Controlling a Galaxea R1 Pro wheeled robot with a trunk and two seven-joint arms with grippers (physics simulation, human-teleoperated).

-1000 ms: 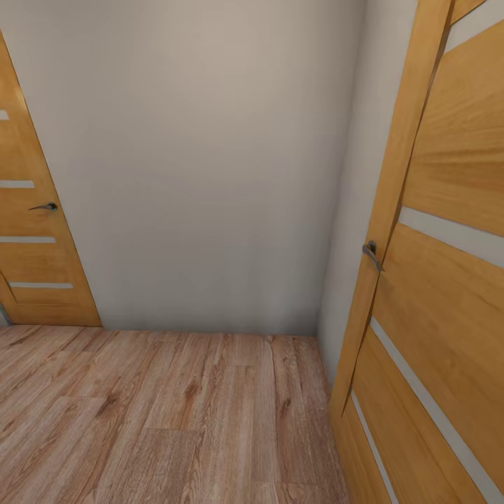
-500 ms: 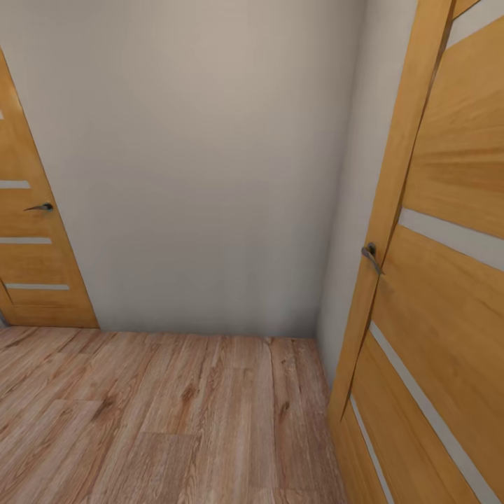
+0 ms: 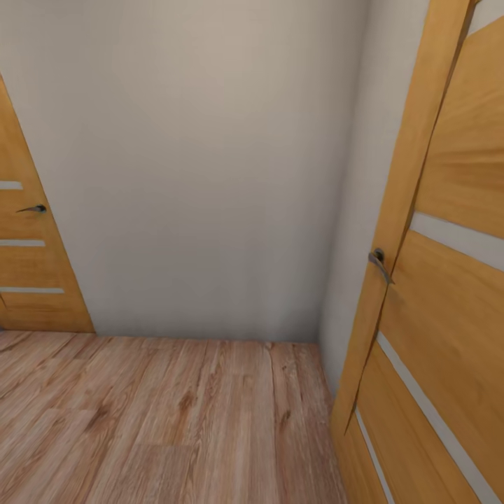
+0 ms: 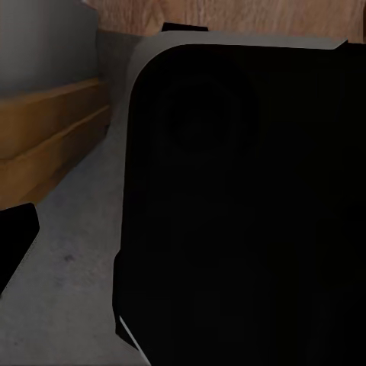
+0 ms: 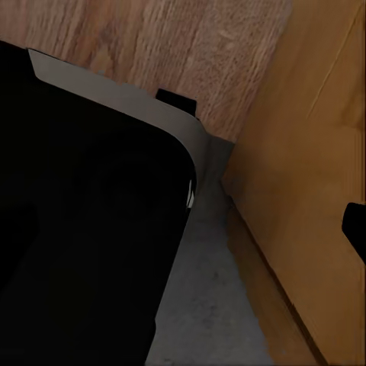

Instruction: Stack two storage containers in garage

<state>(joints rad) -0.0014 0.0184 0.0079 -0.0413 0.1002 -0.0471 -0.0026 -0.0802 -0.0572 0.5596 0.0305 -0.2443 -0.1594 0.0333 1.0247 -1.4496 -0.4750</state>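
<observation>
No bins anywhere in these shots, so the robot looks to be in transit and where they sit I can't say. Judging by the task alone: shallow open-top bins like that should be light and stiff, with smooth walls that could slip, so I'd pinch a rim on a long side, or take one short wall per hand to keep it level. Stacking should go easily if the top one goes down square.

Head view: a plain grey-white wall (image 3: 203, 161) takes up the middle, with a light wood plank floor (image 3: 161, 420) along the bottom. At the left edge is a honey-coloured door (image 3: 28, 273) with a small lever handle (image 3: 31, 208). The right side has a second door (image 3: 448, 308), close up, with its own handle (image 3: 379, 263) mid-right.

Left wrist view: a big black rounded body (image 4: 244, 206) with a pale edge, some grey floor (image 4: 69, 290) lower left and a wooden skirting (image 4: 46, 145) beside it. Right wrist view: the same sort of black body (image 5: 84, 229), plank floor up top, a door face (image 5: 313, 191) on the right and a grey strip (image 5: 206, 297) between.

Both hands look wide open, since dark fingertips are visible at the outer edges of the wrist views.
</observation>
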